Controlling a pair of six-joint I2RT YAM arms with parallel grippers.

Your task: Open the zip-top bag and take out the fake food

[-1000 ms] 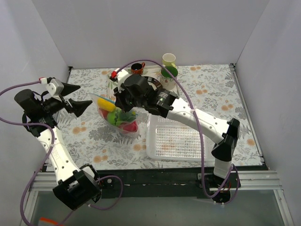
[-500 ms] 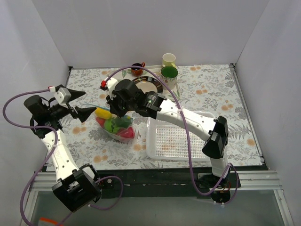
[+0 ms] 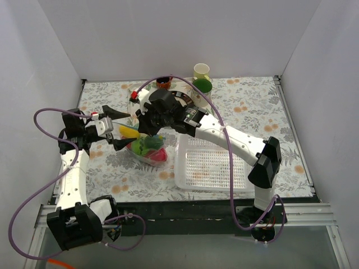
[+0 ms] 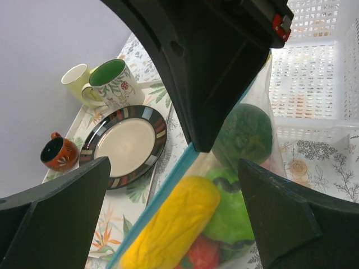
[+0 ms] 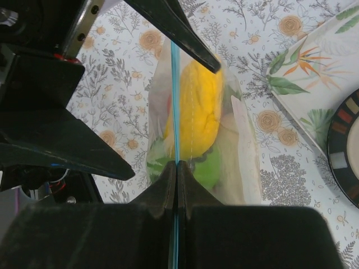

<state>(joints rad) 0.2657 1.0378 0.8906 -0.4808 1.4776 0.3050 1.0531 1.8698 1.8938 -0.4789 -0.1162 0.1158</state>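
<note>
The zip-top bag (image 3: 148,149) hangs over the floral table, left of centre, with its light blue zip strip (image 5: 174,101) uppermost. My right gripper (image 5: 176,166) is shut on that strip, pinching it between its fingertips. Through the clear plastic the fake food shows: a yellow piece (image 4: 168,224), a dark green one (image 4: 244,134), a light green one (image 4: 238,207) and a red one (image 4: 205,252). My left gripper (image 3: 119,130) is open at the bag's left end. Its two fingers (image 4: 61,207) stand either side of the strip without touching it.
A white perforated basket (image 3: 210,165) lies right of the bag. Behind it are a striped-rim plate (image 4: 123,143) on a white tray, a green-lined mug (image 4: 115,84), a cream cup (image 4: 73,78) and a small orange-brown cup (image 4: 59,154). White walls close in three sides.
My left arm has swung right, bringing its open fingers from well left of the bag to around the bag's left end. The right gripper has kept its hold on the bag.
</note>
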